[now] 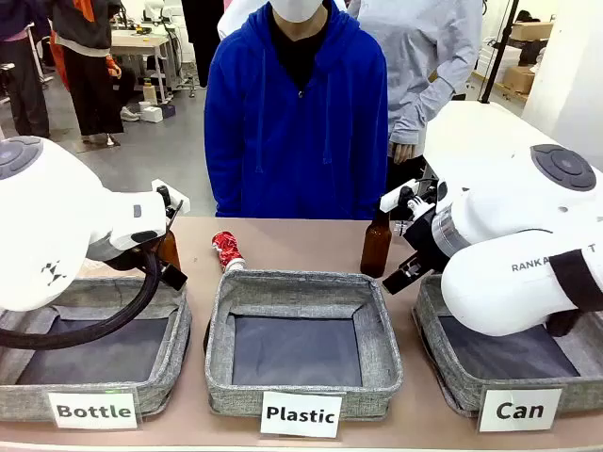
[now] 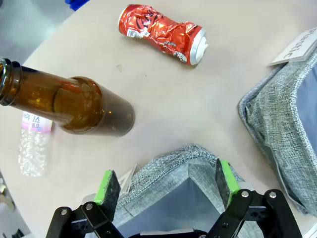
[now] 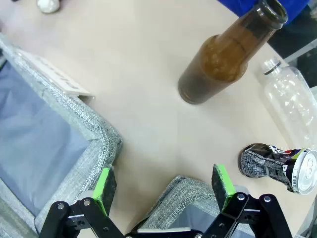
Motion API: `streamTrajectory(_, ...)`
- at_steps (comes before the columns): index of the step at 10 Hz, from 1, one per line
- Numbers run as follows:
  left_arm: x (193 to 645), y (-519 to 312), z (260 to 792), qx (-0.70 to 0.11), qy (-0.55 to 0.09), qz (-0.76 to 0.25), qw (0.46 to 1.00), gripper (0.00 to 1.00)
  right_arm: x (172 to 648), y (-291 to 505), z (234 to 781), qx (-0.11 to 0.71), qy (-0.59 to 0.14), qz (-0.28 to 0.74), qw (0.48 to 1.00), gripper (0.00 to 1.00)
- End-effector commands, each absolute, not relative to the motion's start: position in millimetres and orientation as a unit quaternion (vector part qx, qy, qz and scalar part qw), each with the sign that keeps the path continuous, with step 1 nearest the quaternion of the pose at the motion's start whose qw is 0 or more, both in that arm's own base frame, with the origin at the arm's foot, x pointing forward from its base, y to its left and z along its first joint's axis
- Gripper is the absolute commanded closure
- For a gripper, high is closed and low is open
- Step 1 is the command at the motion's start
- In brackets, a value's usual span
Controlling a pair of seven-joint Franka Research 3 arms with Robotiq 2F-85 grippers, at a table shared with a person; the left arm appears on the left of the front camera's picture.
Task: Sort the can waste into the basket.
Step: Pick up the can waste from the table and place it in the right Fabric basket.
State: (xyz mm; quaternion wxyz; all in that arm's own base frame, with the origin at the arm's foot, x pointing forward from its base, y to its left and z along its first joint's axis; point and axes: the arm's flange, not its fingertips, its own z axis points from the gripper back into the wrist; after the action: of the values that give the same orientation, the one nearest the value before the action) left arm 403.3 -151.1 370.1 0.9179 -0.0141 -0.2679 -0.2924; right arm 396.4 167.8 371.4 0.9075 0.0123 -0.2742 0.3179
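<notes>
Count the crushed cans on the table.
2. A red can lies behind the Plastic basket; a dark can lies near the Can basket, beside a clear bottle. More may be hidden.

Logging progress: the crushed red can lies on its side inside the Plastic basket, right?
No: the crushed red can lies on its side on the table behind the Plastic basket, not inside it, as the front view shows.

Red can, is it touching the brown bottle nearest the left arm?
Apart: the left wrist view shows bare table between the red can and that bottle.
</notes>
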Motion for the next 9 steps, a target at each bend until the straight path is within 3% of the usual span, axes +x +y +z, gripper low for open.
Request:
streamTrajectory(1, 403.3, -151.1, 370.2, -0.014, -0.268, -0.292, 0.918, 0.0, 396.4, 167.8, 371.4, 0.012, -0.274, 0.318, 0.907, 0.0)
streamTrajectory(9, 403.3, -151.1, 370.2, -0.014, -0.268, -0.292, 0.918, 0.0, 396.4, 167.8, 371.4, 0.012, -0.274, 0.318, 0.907, 0.0)
